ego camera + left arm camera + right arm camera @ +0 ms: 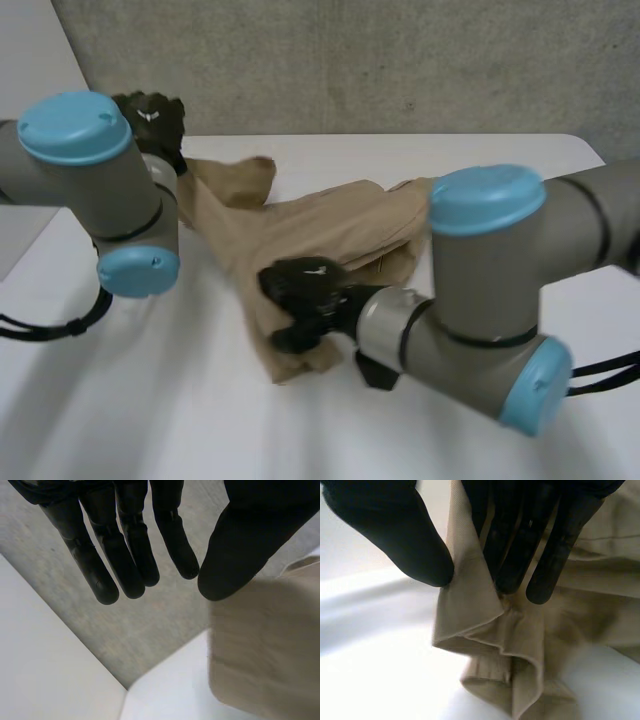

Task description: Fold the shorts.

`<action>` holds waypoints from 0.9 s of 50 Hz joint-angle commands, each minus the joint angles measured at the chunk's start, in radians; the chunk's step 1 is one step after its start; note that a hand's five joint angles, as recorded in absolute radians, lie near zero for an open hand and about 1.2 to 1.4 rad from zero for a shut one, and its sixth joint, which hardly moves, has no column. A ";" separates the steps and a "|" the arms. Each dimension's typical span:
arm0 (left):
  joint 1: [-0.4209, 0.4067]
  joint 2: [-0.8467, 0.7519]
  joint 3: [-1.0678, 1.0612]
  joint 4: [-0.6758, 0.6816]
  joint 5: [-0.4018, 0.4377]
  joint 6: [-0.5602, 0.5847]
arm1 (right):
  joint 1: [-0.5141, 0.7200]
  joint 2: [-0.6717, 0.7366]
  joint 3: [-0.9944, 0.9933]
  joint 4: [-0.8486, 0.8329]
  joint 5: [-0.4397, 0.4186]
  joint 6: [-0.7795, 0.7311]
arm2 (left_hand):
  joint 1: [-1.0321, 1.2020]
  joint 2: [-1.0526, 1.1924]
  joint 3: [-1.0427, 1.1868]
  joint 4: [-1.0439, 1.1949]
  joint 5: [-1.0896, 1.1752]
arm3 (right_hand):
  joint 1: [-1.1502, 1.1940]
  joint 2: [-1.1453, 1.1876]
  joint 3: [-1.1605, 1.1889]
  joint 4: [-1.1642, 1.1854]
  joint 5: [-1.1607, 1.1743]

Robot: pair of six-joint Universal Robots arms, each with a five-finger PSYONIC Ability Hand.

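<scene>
Pinching fold at edge of tan shorts (330, 225), right hand (300, 295) sits centre frame, thumb and fingers clamped on cloth. Shorts lie crumpled on white table (150, 400), running from upper left to centre. Left hand (150, 118), upper left, fingers straight and spread, holds raised edge of shorts. Judgement: firm pinch, low lift, carry edge across evenly; left hand best pins far corner against bunching.

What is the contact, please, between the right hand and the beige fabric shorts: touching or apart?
Touching. The right wrist view shows the right hand pinching a fold of the beige fabric shorts between thumb and fingers.
</scene>
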 commanded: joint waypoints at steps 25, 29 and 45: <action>-0.131 0.362 -0.441 -0.252 -0.001 -0.200 | -0.258 -0.219 0.094 0.437 -0.002 -0.630 | -0.769 -0.782 -0.781 -0.781 -0.783 | -0.816 -1.001 -1.008 -1.012 -0.990; -0.152 0.364 -0.485 -0.358 0.003 -0.297 | -0.335 -0.250 0.087 0.420 0.006 -0.713 | -0.778 -0.791 -0.790 -0.790 -0.792 | -0.816 -1.001 -1.008 -1.012 -0.990; -0.139 0.352 -0.655 -0.283 0.006 -0.337 | -0.361 -0.127 0.065 -0.099 0.124 -0.638 | -0.766 -0.779 -0.778 -0.779 -0.780 | -0.816 -1.001 -1.008 -1.012 -0.990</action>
